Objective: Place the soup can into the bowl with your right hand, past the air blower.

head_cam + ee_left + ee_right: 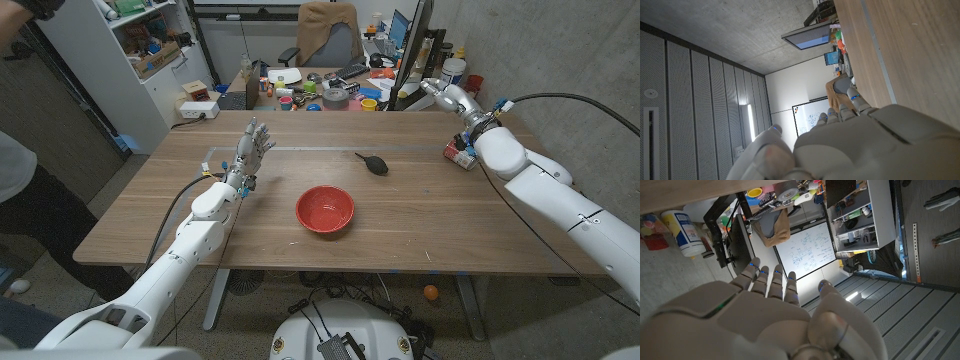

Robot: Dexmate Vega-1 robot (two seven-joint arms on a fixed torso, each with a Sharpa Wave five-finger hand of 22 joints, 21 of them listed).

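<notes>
Both hands: left hand [252, 146] and right hand [443, 94] were held spread, empty.
Risk: can [461, 153] at table's right edge could be rolled; blower [374, 164] clipped before bowl [325, 210].

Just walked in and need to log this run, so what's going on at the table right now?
Nothing is being held yet. The right hand is raised near the table's far right corner, fingers extended, above the soup can lying at the table edge beside the right arm. The red bowl sits empty mid-table, with the black air blower between it and the can. The left hand is upright with fingers spread, idle.
</notes>
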